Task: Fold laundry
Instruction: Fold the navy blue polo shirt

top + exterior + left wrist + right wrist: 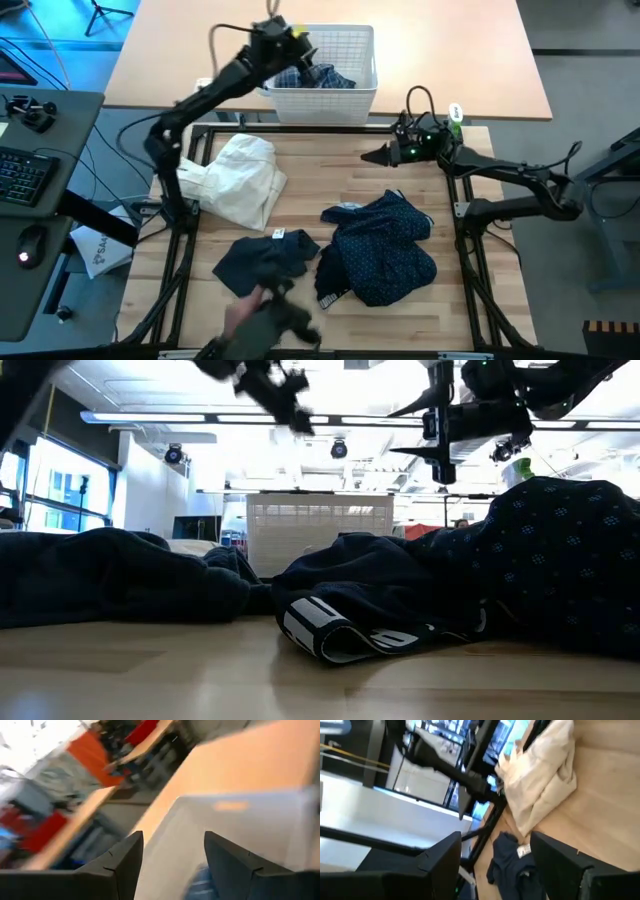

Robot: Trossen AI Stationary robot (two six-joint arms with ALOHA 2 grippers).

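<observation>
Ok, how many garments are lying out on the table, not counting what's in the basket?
3: a cream garment at the left, a dark piece near the front edge, and the navy dotted shirt at the right. More could be hidden underneath.

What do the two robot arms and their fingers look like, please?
Both arms are dark and slender, with black cables looping off them. The left gripper carries a yellow tag, the right gripper a green light. The fingers are flat, dark, angular plates.

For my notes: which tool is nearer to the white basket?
Left. The left tool hangs over the white basket; the right tool hovers apart, over the table.
</observation>
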